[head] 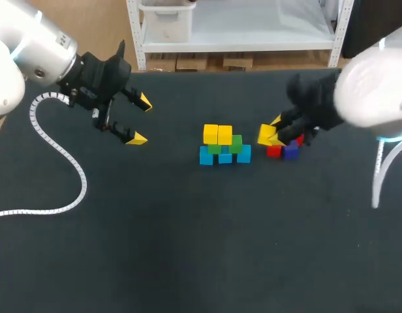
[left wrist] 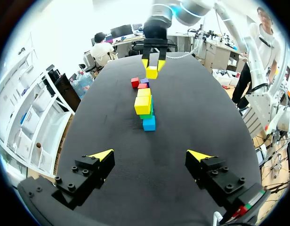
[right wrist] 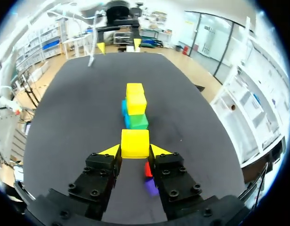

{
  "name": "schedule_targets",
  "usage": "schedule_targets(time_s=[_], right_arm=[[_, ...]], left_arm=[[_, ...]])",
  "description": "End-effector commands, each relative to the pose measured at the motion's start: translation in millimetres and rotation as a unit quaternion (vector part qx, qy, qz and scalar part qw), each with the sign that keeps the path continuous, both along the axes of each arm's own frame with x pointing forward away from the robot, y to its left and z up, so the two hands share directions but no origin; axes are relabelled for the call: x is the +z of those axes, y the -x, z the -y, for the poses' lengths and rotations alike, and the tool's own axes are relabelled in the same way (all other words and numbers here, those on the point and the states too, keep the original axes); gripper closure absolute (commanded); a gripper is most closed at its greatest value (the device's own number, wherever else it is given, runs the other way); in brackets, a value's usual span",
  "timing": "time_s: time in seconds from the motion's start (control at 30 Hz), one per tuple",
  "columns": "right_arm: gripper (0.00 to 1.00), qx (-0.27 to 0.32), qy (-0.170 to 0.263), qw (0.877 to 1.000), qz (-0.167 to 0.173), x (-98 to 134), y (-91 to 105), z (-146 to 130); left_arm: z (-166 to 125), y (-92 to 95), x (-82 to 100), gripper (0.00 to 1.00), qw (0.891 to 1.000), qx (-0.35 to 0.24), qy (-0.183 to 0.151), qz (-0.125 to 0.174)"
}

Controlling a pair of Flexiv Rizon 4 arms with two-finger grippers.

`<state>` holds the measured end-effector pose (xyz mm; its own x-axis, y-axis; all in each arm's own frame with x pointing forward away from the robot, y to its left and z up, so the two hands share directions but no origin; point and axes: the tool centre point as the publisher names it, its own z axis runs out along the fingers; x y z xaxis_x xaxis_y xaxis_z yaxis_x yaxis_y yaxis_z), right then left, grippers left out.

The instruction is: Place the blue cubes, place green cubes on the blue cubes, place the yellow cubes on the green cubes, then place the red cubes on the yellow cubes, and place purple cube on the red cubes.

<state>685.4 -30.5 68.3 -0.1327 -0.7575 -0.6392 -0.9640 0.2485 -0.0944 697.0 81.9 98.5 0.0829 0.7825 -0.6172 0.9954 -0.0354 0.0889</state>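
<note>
Head view: right gripper [head: 274,135] clamps yellow cube [head: 266,134] just right of the stack [head: 224,147] near the table [head: 188,248] middle; left wrist: left gripper [left wrist: 152,156] gapes empty; right wrist: cube likely light, rigid, slick, pinched on opposite flat faces.

Cube and gripper colours on the black table [head: 188,261].
Centre of frame: blue cubes [head: 205,156], green cubes [head: 235,144], yellow cubes [head: 218,134]. Right of centre: lone yellow cube [head: 266,134], red cubes [head: 273,152], purple cube [head: 291,151]. Left gripper [head: 140,120] and right gripper [right wrist: 135,150]: black, yellow-tipped. Coiled cable [head: 57,153], left: white.
</note>
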Motion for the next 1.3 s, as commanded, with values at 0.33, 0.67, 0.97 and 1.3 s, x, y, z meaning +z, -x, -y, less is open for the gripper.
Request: schedule_targets(time_s=[0.33,0.67,0.97,1.3], right_arm=[[1.00,-0.003,0.054,0.998,0.041,-1.0,-11.7,-28.1],[1.00,0.000,0.069,0.997,0.037,-0.2,-16.0,-27.5],[1.00,0.014,0.070,0.997,0.026,-4.8,-13.2,-30.7],[1.00,0.018,0.074,0.997,0.025,-6.8,-18.9,-33.7]], left_arm=[[0.1,-1.3,-0.7,0.00,1.000,-0.001,0.000,0.000],[0.1,-1.3,-0.7,0.00,1.000,-0.001,0.000,0.000],[0.1,-1.3,-0.7,0.00,1.000,-0.001,0.000,0.000],[0.1,-1.3,-0.7,0.00,1.000,-0.001,0.000,0.000]])
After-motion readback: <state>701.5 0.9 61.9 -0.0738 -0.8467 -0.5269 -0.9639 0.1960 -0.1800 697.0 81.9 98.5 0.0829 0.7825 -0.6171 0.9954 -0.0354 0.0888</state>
